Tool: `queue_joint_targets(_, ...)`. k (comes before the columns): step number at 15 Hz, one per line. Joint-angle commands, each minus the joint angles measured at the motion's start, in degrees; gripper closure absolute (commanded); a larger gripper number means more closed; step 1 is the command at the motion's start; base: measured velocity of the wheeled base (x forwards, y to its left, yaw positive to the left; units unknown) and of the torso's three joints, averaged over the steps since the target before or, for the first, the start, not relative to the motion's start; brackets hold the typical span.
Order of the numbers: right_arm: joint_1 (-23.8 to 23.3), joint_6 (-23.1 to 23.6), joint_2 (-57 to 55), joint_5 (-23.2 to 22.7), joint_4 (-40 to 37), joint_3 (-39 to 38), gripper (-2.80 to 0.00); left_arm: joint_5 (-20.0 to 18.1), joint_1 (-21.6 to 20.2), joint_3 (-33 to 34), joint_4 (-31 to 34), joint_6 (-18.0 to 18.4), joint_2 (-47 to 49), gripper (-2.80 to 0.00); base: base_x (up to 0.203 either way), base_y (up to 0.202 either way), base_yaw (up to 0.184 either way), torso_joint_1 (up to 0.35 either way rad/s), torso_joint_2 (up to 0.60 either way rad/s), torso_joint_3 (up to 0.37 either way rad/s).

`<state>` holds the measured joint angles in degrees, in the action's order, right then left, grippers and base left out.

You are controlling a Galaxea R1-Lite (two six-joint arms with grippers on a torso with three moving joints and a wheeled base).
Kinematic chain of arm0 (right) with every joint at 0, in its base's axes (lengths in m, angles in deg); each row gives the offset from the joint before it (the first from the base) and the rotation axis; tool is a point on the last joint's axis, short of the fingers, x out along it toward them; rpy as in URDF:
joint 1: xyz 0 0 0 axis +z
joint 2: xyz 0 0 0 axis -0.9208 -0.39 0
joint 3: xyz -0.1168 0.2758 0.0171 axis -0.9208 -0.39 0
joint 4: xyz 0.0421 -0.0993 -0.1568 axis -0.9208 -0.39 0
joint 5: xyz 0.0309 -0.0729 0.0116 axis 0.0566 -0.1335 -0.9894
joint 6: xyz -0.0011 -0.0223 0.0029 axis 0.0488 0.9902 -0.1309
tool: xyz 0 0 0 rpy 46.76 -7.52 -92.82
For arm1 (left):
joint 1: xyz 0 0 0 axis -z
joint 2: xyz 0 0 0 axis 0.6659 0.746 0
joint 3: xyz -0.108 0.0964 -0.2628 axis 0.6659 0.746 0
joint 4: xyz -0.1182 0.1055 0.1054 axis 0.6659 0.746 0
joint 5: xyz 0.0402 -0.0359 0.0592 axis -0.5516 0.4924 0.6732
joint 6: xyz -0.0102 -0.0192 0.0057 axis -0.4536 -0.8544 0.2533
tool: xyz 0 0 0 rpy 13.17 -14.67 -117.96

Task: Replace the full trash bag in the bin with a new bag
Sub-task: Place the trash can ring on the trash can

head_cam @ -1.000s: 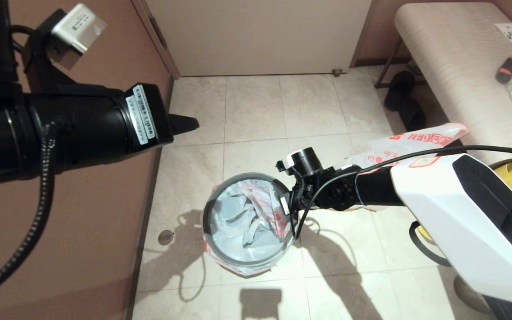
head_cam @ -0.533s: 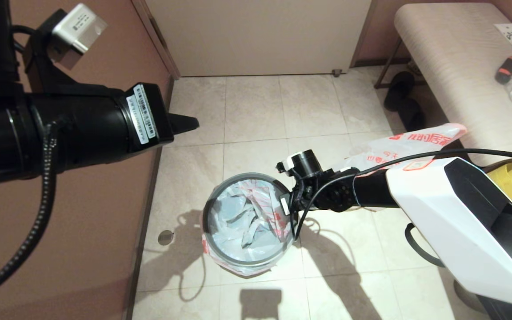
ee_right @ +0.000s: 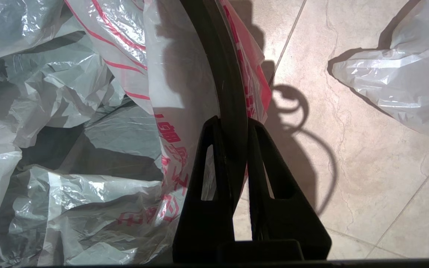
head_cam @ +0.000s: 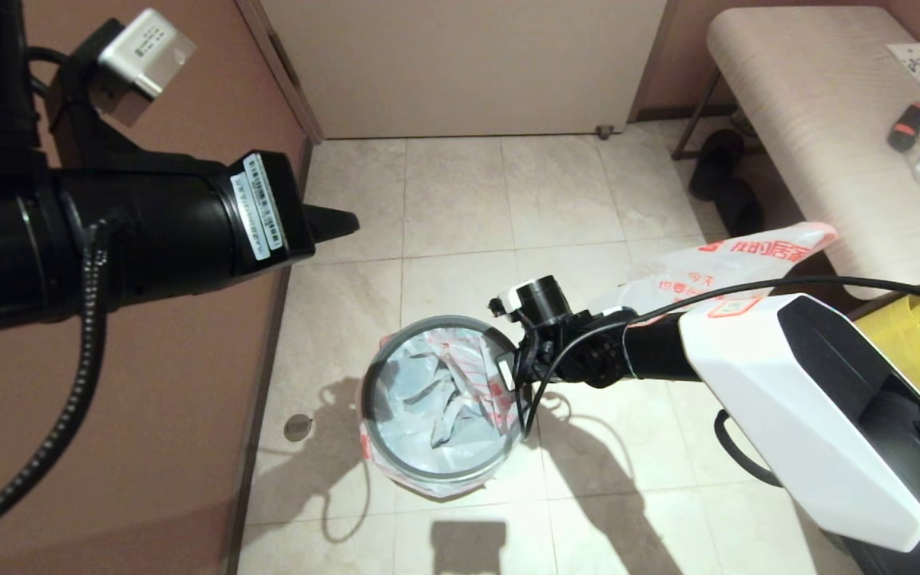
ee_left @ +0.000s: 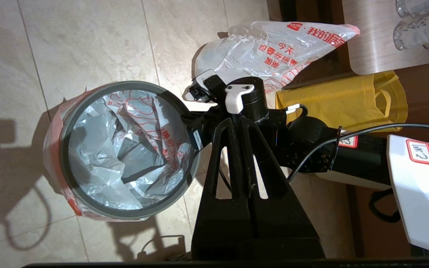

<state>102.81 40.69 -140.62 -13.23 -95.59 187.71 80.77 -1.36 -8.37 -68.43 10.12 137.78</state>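
Two bags on your beige tile floor (head_cam: 460, 192); right gripper (ee_right: 233, 123) pinches the bin (head_cam: 436, 479) hoop, left gripper (ee_left: 233, 124) closed empty, bin's body hidden.

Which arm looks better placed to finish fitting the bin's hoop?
The right: its gripper is shut on the grey hoop at the bin's rim. The left gripper hangs shut, high and away.
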Motion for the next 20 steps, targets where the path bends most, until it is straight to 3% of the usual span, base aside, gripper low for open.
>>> queue_joint_targets(1,0.26,-0.01,-1.75,-0.08,0.31,0.02,0.0,0.1,-0.06,0.01,0.05,-0.15,0.27,0.0,0.0,0.0,0.0,0.0,0.0,0.0)
queue_joint_targets(9,0.36,-0.36,-1.13,-0.1,0.4,-0.07,0.0,0.14,-0.34,0.08,0.09,-0.15,1.61,0.0,0.0,0.0,0.0,0.0,0.0,0.0)
queue_joint_targets(12,0.29,-1.58,1.11,-0.17,0.24,-0.72,0.0,2.28,-1.28,0.01,0.05,-0.06,3.88,0.0,0.0,0.0,0.0,0.0,0.0,0.0)
queue_joint_targets(16,0.17,-1.79,2.82,-0.1,-0.19,-1.41,0.0,2.39,-1.46,0.12,0.09,-0.06,4.93,0.0,0.0,0.0,0.0,0.0,0.0,0.0)
queue_joint_targets(17,0.18,-1.68,2.73,-0.1,0.04,-1.82,-2.8,2.96,-1.64,0.09,0.05,-0.07,5.28,0.0,0.0,0.0,0.0,0.0,0.0,0.0)
queue_joint_targets(20,0.27,-1.59,2.46,-0.19,0.49,-1.47,-2.8,3.17,-1.64,0.37,0.05,-0.06,5.97,0.0,0.0,0.0,0.0,0.0,0.0,0.0)
